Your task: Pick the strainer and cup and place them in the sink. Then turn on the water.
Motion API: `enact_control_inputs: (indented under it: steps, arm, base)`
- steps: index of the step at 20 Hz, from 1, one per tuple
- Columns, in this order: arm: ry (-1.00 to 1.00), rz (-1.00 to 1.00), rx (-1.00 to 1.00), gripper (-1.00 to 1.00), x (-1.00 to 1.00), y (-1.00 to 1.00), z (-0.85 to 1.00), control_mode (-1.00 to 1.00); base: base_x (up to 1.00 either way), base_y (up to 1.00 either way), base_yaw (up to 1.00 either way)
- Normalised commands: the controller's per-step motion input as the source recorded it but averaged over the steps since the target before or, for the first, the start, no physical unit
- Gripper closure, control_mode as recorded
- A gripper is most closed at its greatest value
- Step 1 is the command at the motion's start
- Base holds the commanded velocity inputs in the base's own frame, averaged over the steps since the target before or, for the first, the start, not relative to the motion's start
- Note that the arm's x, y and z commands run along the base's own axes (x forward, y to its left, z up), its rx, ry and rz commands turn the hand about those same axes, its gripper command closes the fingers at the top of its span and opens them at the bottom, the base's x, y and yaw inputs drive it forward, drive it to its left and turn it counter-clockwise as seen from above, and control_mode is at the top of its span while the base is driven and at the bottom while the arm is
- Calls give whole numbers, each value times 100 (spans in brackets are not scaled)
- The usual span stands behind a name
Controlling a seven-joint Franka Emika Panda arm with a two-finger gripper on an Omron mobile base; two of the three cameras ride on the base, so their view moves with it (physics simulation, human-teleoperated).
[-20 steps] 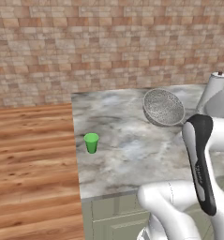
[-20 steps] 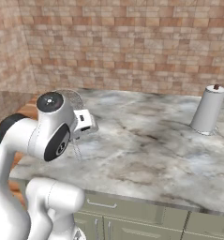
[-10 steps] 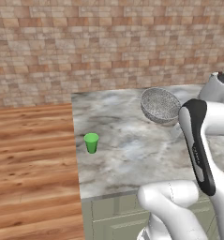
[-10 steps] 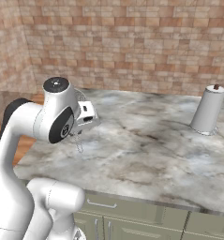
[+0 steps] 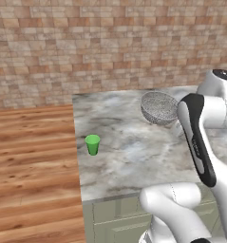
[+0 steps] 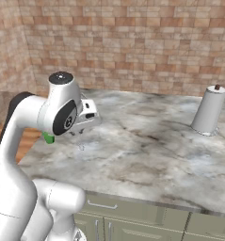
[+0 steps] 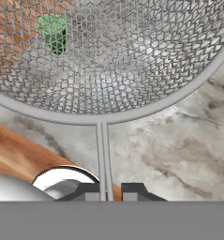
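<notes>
The strainer (image 7: pixel 113 51) looks light and stiff: a mesh bowl inside a thin wire rim, with a slim double-wire handle running from the rim at 6 o'clock in the hand view. That handle is the sensible place to grip, though a wire so thin could twist or swing between the pads, and the bowl would hang well out from the grip, so I would expect it to tip if moved sharply.

The hand (image 7: pixel 112 191) is nearly shut, its two dark tips pinching the handle wire between them, so it has hold of the strainer by the handle. In the left base view the strainer (image 5: pixel 159 107) sits tilted at about 2 o'clock above the marbled surface (image 5: pixel 129 147), apparently lifted rather than resting, just beside the arm.

The cup (image 5: pixel 92 144) stands upright near the surface's edge at 9 o'clock, well apart from the strainer; small, smooth and tapered, it may slip unless gripped across its wall. Through the mesh it shows as a green blur at 11 o'clock
</notes>
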Motion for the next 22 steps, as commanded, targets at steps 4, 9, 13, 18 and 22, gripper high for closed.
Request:
enact_control_inputs:
  steps: [4,9,13,18,22]
  arm:
    - [6,0,0,100,7,0,0,-100]
    - [0,0,0,100,0,0,0,100]
    - [0,0,0,100,0,0,0,100]
    - [0,0,0,100,0,0,0,100]
    - [0,0,0,100,0,0,0,100]
  base:
    - [0,0,0]
    - [0,0,0]
    - [-2,0,0]
    - [-22,-7,-17]
    - [-19,-12,-54]
